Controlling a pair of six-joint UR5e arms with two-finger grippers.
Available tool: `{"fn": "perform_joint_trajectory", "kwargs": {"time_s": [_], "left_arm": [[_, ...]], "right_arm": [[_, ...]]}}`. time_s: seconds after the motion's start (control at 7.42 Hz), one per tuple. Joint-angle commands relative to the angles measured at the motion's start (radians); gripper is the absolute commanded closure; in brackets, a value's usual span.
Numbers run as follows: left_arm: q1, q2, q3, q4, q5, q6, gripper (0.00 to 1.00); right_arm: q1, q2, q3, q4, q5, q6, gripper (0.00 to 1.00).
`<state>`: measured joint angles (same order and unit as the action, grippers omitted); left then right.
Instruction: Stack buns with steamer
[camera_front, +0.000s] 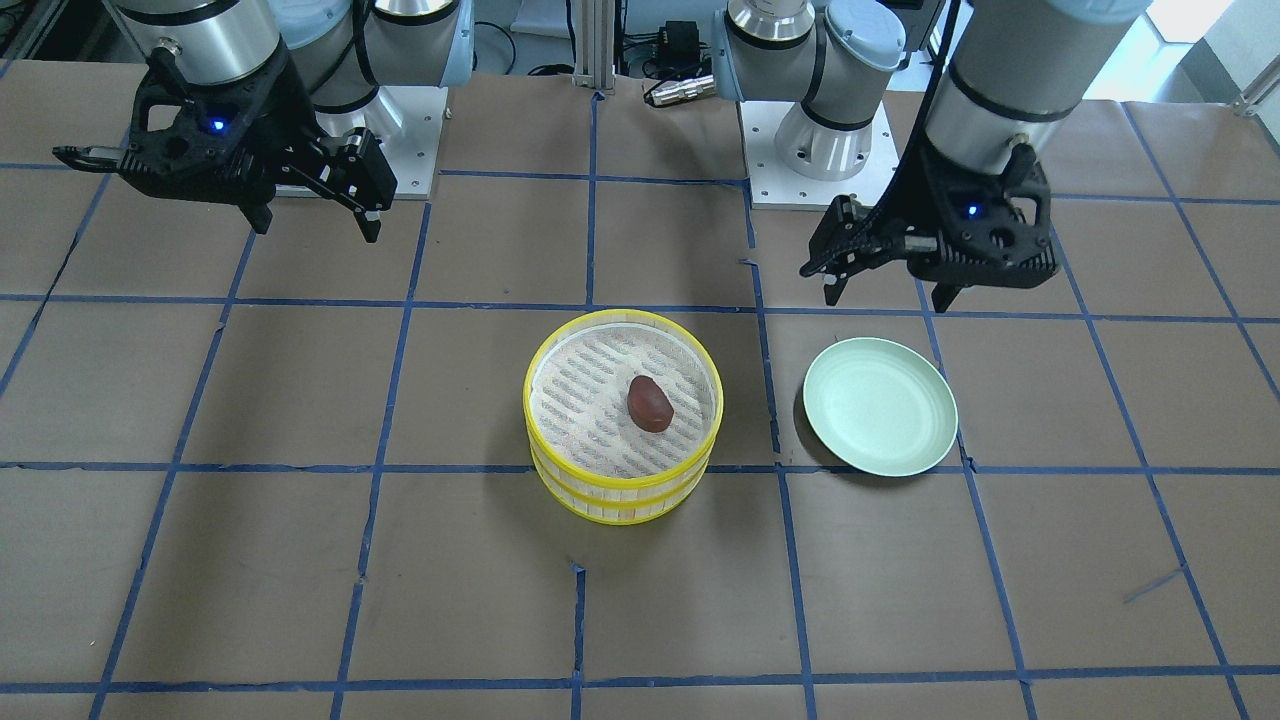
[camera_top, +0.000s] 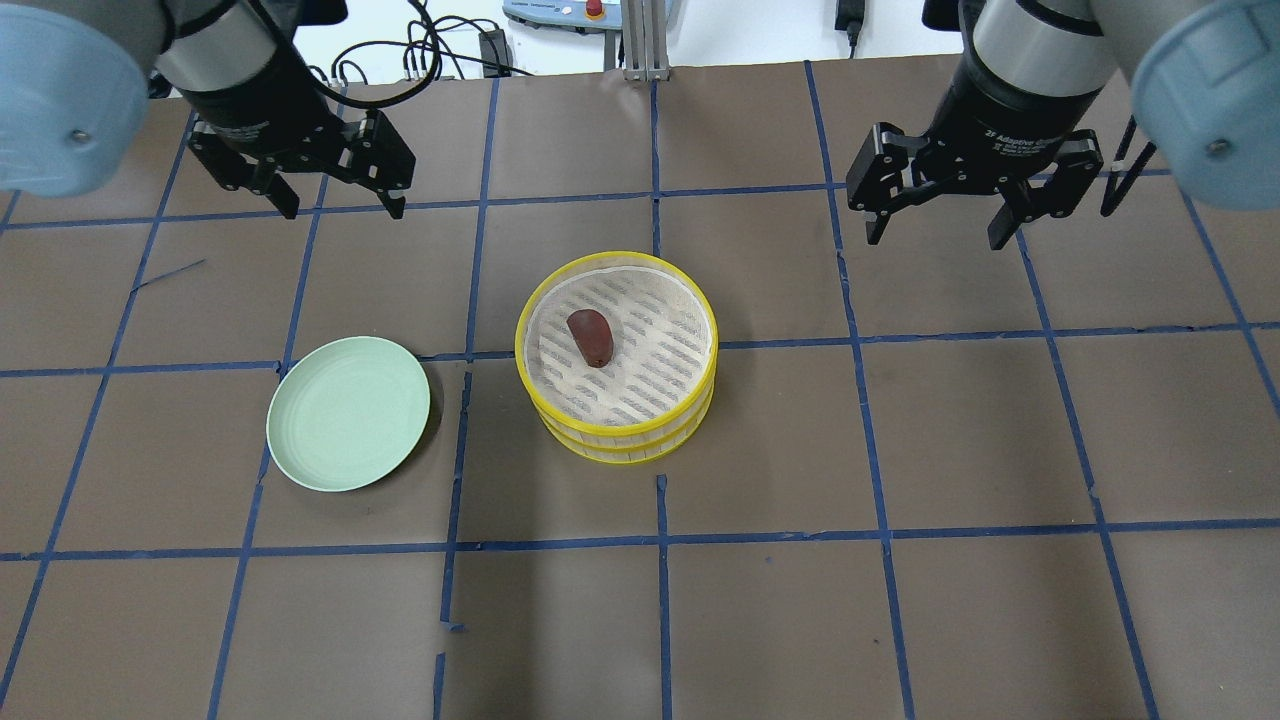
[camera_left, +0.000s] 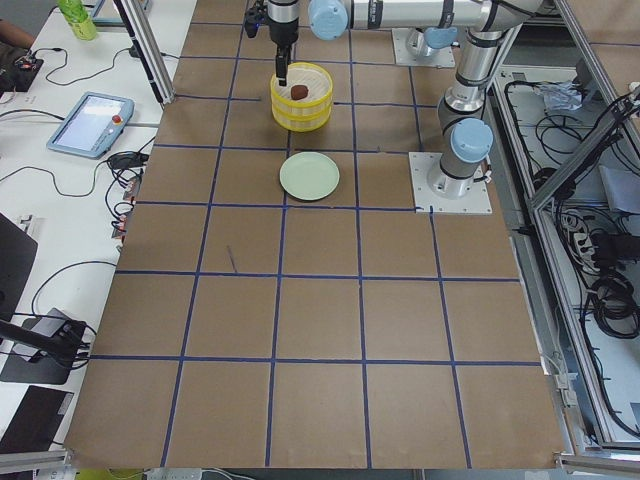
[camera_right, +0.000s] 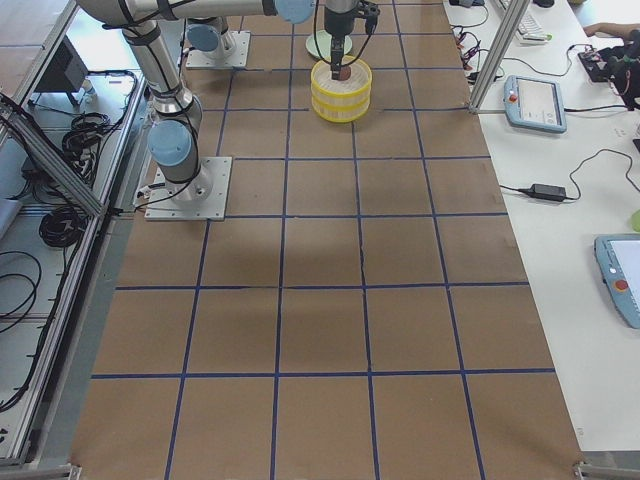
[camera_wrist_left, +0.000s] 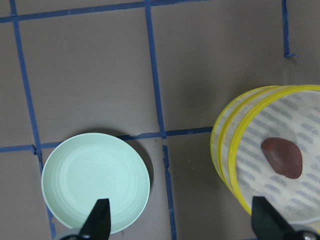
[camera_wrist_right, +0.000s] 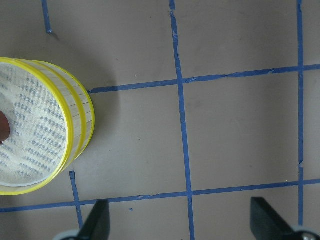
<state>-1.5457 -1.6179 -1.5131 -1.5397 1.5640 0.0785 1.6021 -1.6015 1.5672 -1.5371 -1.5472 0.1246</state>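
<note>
Since both of my hands hang empty above the brown paper-covered desk (camera_top: 900, 450), I enter the lot as it lies.

1. Round bamboo steamer with yellow rims (camera_top: 620, 447): two tiers, one seated squarely on the other, at mid-desk.
2. Dark reddish-brown oval bun (camera_top: 590, 337): on the striped liner of the upper tier, a little off centre on the plate's side.
3. White bun: visible in no view. I cannot tell whether the lower tier hides it.
4. Pale green round plate (camera_top: 348, 413): bare, near the steamer on my left, not touching it.
5. Left hand (camera_top: 343, 205): fingers spread wide, holding nothing, raised to one side of the plate.
6. Right hand (camera_top: 936, 235): also wide and empty, well apart from the steamer.

Assessment: the stack looks built, so I judge the step in hand to be clearing away.

Handling note: I should lift each hand straight up before swinging outward and keep my fingers above rim height. The light upper tier would slide or tip at a nudge, and the smooth bun would roll.
</note>
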Motion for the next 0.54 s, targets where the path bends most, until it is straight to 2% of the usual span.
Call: {"fn": "perform_joint_trajectory", "kwargs": {"time_s": [0.0, 0.4], "left_arm": [[0.009, 0.061, -0.015, -0.034, -0.008, 0.003, 0.00], [0.009, 0.061, -0.024, -0.040, -0.009, 0.004, 0.00]], "right_arm": [[0.001, 0.000, 0.001, 0.000, 0.001, 0.004, 0.00], [0.001, 0.000, 0.001, -0.002, 0.001, 0.006, 0.00]]}}
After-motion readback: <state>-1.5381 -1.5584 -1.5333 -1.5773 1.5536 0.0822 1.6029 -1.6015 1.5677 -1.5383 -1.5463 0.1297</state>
